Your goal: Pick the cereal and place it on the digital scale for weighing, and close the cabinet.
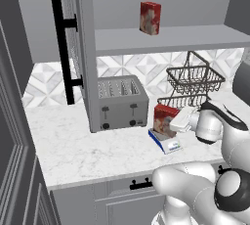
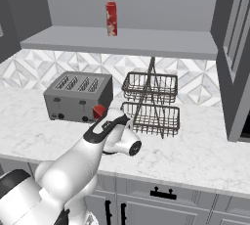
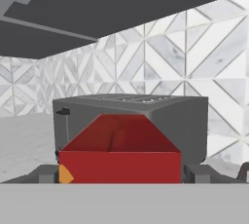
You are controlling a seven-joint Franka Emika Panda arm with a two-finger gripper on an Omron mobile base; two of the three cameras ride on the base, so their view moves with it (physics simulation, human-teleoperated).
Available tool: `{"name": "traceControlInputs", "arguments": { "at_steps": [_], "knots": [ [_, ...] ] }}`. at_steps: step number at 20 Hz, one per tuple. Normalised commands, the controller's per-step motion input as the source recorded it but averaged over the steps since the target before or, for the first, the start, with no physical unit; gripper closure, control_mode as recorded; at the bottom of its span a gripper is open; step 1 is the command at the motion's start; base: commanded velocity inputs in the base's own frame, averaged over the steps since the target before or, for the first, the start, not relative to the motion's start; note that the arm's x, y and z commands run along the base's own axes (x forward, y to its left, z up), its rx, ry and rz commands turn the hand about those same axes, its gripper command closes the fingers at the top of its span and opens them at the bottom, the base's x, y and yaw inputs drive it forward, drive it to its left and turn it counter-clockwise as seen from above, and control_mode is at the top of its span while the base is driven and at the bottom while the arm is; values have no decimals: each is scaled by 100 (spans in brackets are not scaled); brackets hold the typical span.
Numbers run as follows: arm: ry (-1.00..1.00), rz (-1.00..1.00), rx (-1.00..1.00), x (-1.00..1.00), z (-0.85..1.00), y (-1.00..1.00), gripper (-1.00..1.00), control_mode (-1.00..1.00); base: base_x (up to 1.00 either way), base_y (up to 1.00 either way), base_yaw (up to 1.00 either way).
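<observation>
The cereal [image 1: 165, 118], a small red box with a pale picture, stands upright on the digital scale [image 1: 170, 146], a flat blue-based plate on the counter in front of the toaster. My gripper [image 1: 175, 121] reaches it from the right. In the hand view the cereal [image 3: 119, 157] sits between my fingertips [image 3: 48, 174], which stand just clear of its sides, so the gripper [image 3: 121, 174] is open around it. A corner of the cereal [image 2: 99, 111] peeks out behind my wrist. The cabinet [image 1: 171, 40] above is open, its left door [image 1: 73, 33] swung out with a black bar handle.
A look-alike red box [image 1: 150, 17] stands on the cabinet shelf. The grey toaster [image 1: 122, 102] is just left of and behind the scale. A two-tier wire basket [image 1: 193, 84] stands behind my hand. The cabinet's right door [image 2: 237, 48] hangs open over the counter's right end.
</observation>
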Motion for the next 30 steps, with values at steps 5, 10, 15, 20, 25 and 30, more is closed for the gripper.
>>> {"name": "traceControlInputs", "arguments": {
  "at_steps": [5, 10, 15, 20, 25, 30],
  "knots": [
    [0, 0, 0, -10, 8, -4, -100, -100, 0, 0, 0],
    [-10, 0, 0, -23, 36, -3, -100, -100, 0, 0, 0],
    [-12, 0, 0, -19, 41, 0, -100, -100, 0, 0, 0],
    [-26, -1, 5, -55, 56, -12, -100, -100, 0, 0, 0],
    [-31, -4, 35, -92, 44, -59, -100, -100, 0, 0, 0],
    [-54, -3, 21, -80, 58, -85, -100, -100, 0, 0, 0]
  ]
}}
